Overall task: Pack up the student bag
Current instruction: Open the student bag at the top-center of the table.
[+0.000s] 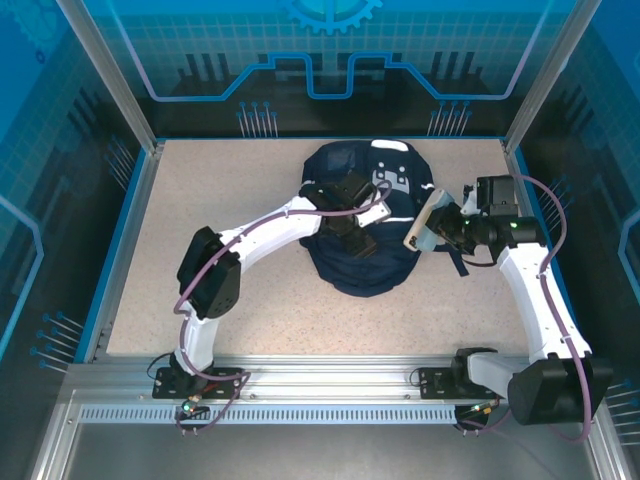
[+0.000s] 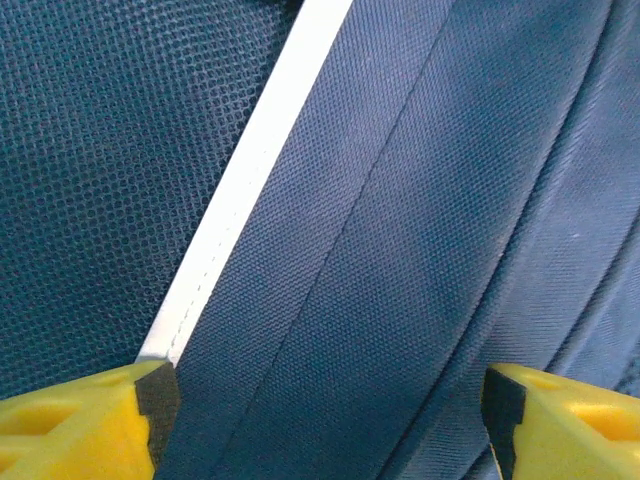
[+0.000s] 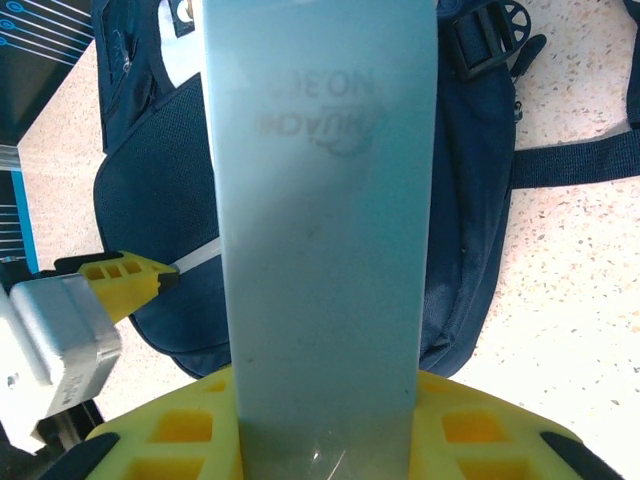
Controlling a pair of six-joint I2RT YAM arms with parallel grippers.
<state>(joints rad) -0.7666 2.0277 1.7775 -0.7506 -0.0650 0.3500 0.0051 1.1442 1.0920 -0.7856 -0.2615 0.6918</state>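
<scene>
Readying bag (image 1: 370, 268) near bench's (image 1: 200, 250) far edge: left claw (image 2: 320, 405) released over it, right claw (image 3: 330, 425) clenching pale box (image 3: 320, 200); next, part opening.

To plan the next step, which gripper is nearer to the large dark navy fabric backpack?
Left. The left gripper hangs over the backpack, jaws open; the right gripper holds a pale flat box beside it.

The student bag (image 1: 362, 268) lies on the table (image 1: 200, 200), towards its far side. My left claw (image 2: 320, 420) sits over the bag's middle, jaws apart. My right claw (image 1: 437, 228), just right of the bag, grips a flat box (image 3: 320, 200) that juts over the bag's edge.
</scene>
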